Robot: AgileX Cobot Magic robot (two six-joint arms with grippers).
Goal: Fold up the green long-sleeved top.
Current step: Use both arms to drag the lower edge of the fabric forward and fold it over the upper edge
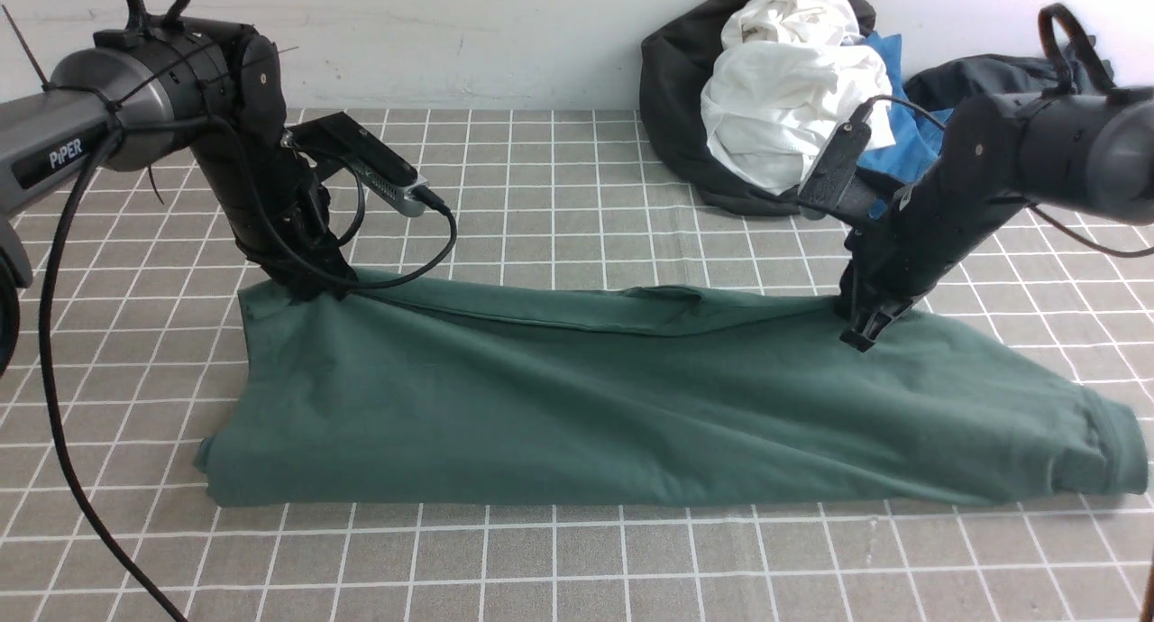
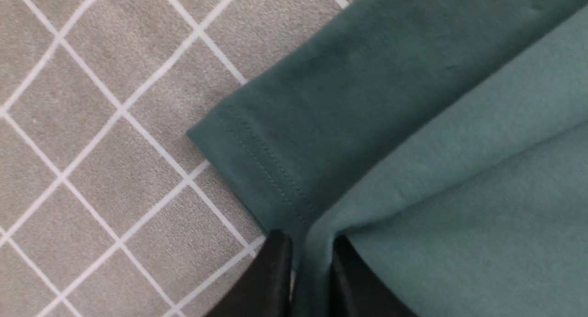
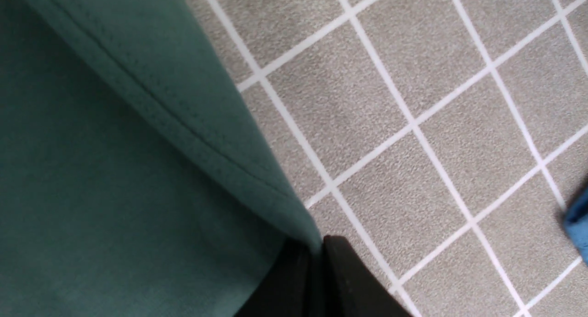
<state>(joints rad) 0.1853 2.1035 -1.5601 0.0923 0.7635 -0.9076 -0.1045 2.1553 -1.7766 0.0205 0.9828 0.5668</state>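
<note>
The green long-sleeved top lies across the checked mat, folded lengthwise, with a ribbed cuff at the right end. My left gripper is shut on the top's far left edge; in the left wrist view a fold of green cloth runs between its jaws. My right gripper is shut on the top's back edge, well in from its right end; in the right wrist view the hemmed edge ends pinched between its jaws. The neckline, tag and logo are hidden.
A pile of clothes stands at the back right by the wall: a dark grey garment, white cloth and a bright blue tee, whose corner shows in the right wrist view. The grey checked mat covers the table.
</note>
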